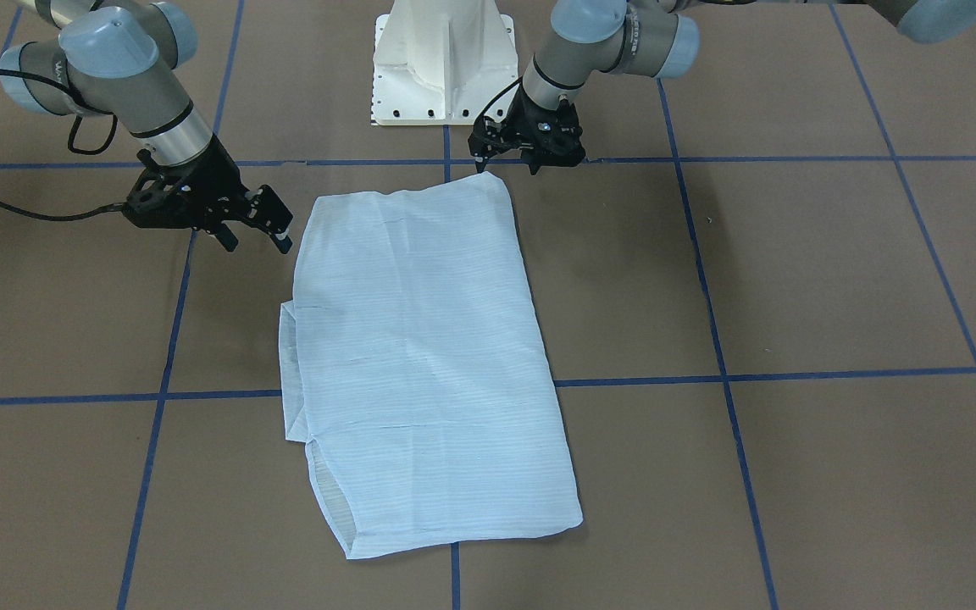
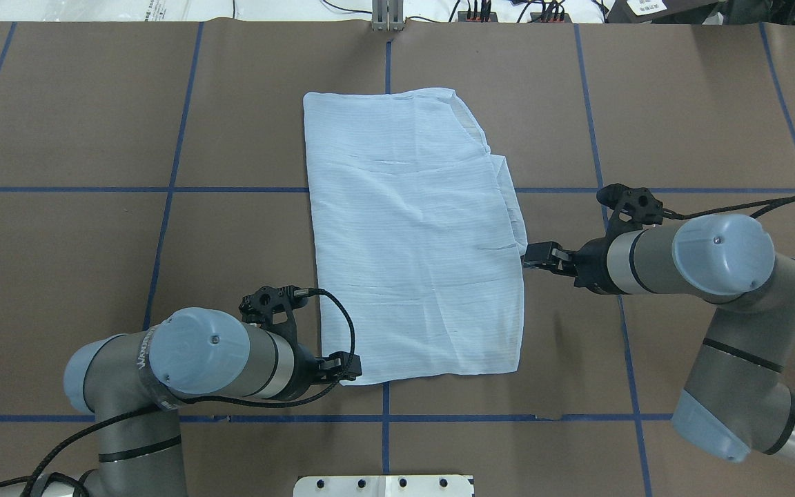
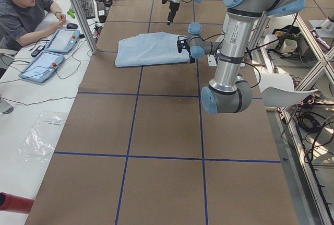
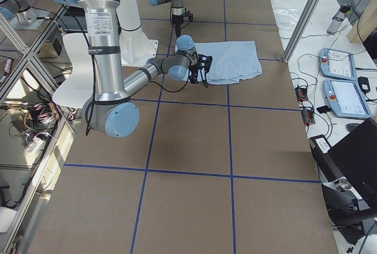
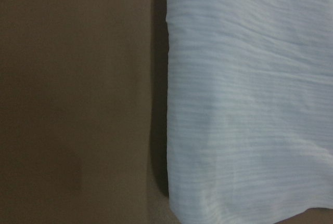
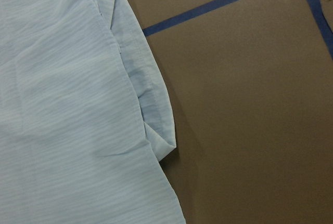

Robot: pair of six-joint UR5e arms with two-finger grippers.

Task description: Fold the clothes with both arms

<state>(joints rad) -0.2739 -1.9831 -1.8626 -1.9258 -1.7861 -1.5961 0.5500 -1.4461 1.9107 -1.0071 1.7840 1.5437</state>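
Shirt (image 1: 424, 347): one, folded flat on table (image 1: 793, 280). Left gripper (image 1: 507, 167), right gripper (image 1: 257, 244): two, both spread, empty.

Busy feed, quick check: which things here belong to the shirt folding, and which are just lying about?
In the job: light blue shirt, left gripper, right gripper, both open beside it.
Lying about: tablets, plastic bag, keyboard, all on the side desk.
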